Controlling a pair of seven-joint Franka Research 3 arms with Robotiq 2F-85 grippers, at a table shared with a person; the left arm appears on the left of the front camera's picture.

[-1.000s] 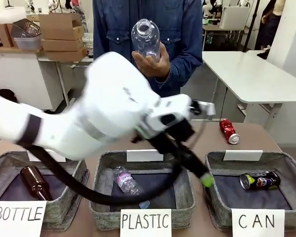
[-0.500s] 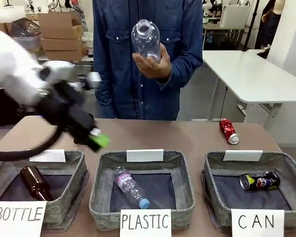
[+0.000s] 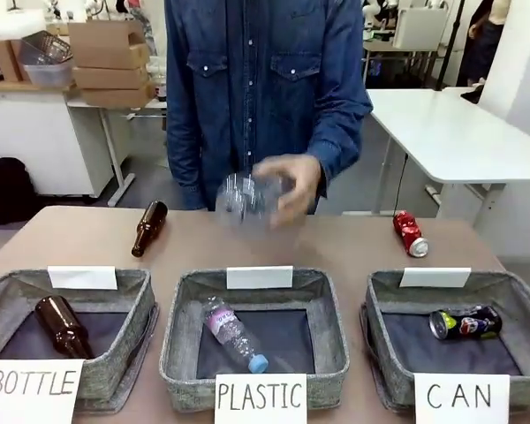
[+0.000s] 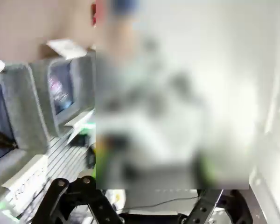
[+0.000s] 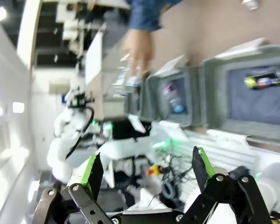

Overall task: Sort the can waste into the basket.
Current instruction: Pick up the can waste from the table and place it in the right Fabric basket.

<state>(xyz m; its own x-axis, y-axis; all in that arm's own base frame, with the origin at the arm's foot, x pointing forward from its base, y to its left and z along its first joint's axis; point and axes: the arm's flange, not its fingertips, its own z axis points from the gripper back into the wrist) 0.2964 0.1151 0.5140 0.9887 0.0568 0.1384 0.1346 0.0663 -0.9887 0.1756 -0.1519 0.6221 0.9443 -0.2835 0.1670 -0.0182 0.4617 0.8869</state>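
Jaws of the right gripper stood wide apart, with nothing between the green pads. Beyond its fingertips, toward the upper right of its wrist view, sat the basket. The dark blue-black can lay on its side on the basket's dark bottom. The left gripper was largely lost in blur. Two green smears well apart indicated parted jaws, but what lay between them could not be made out.

Seen from the front, the red can lay on its side on the table. It was outside the basket and apart from it, behind the far wall. The person's hand held a clear plastic bottle above the table, and both were smeared by motion. A brown glass bottle lay on the table behind the BOTTLE basket.
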